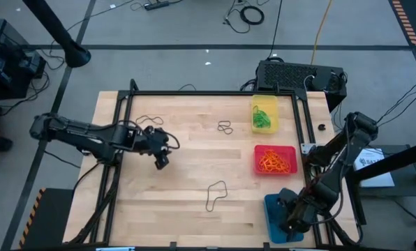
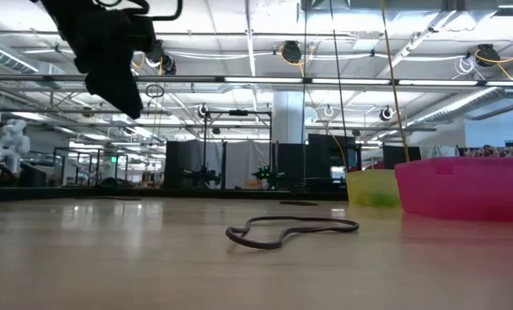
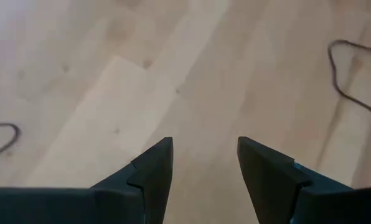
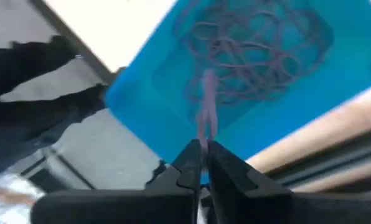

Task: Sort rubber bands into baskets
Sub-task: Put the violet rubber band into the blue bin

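Right pincer [image 4: 203, 146] pinches a dark rubber band [image 4: 205, 112] directly above the blue basket [image 4: 142, 93], itself full of dark bands. Left pincer [image 3: 204, 168] part open, empty, over bare counter [image 1: 194, 167], far from that basket.

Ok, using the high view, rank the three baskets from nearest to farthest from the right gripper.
1. Blue basket: at the table's near right corner, directly under the right gripper, whose fingers pinch a dark rubber band.
2. Red basket: farther up the right side, holding orange bands.
3. Yellow basket: farthest, by the far right edge, holding green bands.
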Robot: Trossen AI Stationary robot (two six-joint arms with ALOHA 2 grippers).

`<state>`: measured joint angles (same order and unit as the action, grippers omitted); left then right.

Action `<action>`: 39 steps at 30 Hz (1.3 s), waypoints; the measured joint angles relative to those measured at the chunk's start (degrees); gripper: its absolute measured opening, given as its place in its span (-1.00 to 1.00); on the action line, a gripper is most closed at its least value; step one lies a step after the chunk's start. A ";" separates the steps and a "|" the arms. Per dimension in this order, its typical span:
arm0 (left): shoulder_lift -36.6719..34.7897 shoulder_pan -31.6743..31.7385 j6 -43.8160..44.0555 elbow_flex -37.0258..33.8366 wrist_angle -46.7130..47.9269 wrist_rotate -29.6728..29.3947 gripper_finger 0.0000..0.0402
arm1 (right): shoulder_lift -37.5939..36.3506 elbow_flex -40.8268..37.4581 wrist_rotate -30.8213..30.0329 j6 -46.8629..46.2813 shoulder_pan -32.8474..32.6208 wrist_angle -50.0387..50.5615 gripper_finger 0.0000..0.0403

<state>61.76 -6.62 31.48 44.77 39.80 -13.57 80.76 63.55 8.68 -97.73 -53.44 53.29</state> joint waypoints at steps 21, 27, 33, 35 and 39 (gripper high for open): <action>4.59 25.22 0.52 0.03 7.81 3.04 -0.07 | -5.55 0.00 -22.24 24.69 8.93 -1.12 -0.24; 8.42 29.93 3.95 0.02 9.15 1.91 -0.07 | -6.20 0.02 -28.06 49.31 19.04 -13.37 -0.24; 14.16 35.85 0.33 0.02 7.57 -3.48 -0.07 | -6.20 0.02 -27.85 66.73 30.06 -28.19 -0.24; 16.31 38.12 -4.74 0.02 5.97 -4.37 -0.07 | -6.20 0.02 -27.67 69.72 33.44 -31.33 -0.24; 20.94 43.43 -17.59 0.02 3.56 -2.02 -0.07 | -6.20 0.02 -24.05 69.75 40.52 -34.11 -0.24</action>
<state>82.70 36.81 13.89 44.80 43.36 -15.60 74.56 63.57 -15.37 -27.99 -12.92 19.18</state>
